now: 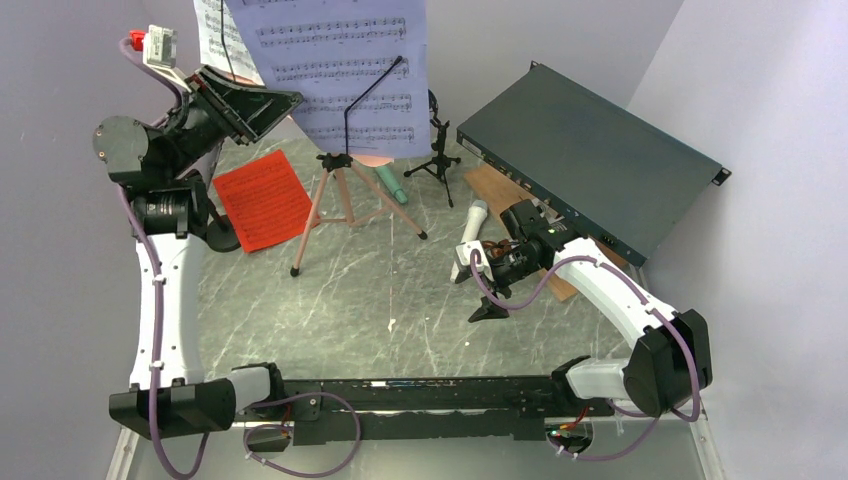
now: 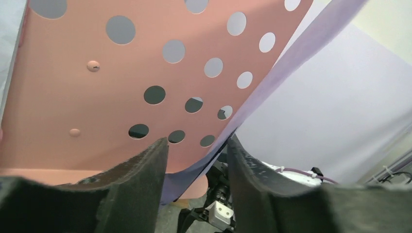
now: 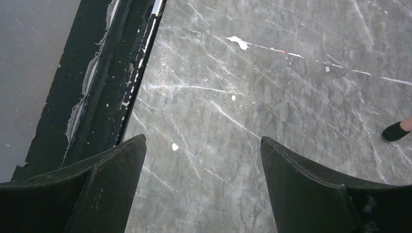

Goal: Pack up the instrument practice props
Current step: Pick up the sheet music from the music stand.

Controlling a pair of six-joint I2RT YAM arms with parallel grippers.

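The pink tripod (image 1: 340, 200) stands at the back of the table, its perforated desk (image 2: 97, 87) filling the left wrist view. A lavender page (image 1: 335, 70) rests on it, with a white page (image 1: 215, 40) behind. My left gripper (image 1: 288, 102) is raised at the lavender page's (image 2: 291, 53) lower left edge. The sheet runs between the fingers of this gripper (image 2: 197, 145), which stand apart around it. A red page (image 1: 262, 198), a green microphone (image 1: 392, 185), a white microphone (image 1: 470, 235) and a black mount (image 1: 438, 155) sit on the table. My right gripper (image 1: 475, 293) hangs open over bare table (image 3: 203, 141).
A large dark green box (image 1: 590, 170) lies at the back right, over a brown board (image 1: 495, 185). A black rail (image 3: 116, 73) runs along the near table edge by the right gripper. One tripod foot (image 3: 396, 131) shows at the right of the right wrist view.
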